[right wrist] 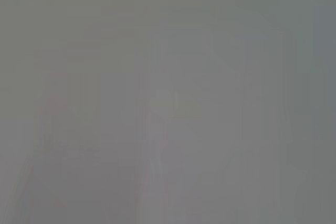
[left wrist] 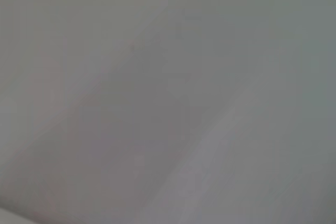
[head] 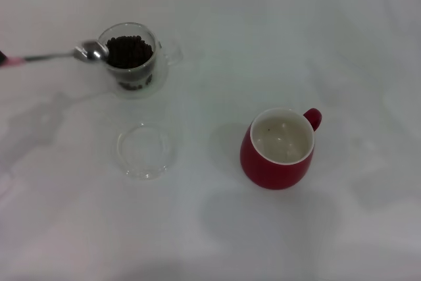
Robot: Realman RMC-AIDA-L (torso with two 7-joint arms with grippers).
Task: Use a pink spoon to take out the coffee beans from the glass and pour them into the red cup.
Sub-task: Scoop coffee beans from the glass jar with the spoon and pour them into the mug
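Note:
The glass (head: 133, 76) stands at the back left, partly filled with coffee beans (head: 129, 51). The pink spoon (head: 79, 54) hangs level in the air, its metal bowl above the glass's left rim and its pink handle running off the left edge. Only a dark sliver of my left gripper (head: 2, 57) shows there, holding the handle's end. The red cup (head: 276, 166) stands to the front right with its handle pointing to the back right; its white inside holds at most a tiny dark speck. My right gripper is out of view. Both wrist views show only blank grey.
A shallow round clear glass dish (head: 146, 151) lies on the white table (head: 210, 228) in front of the glass, left of the red cup.

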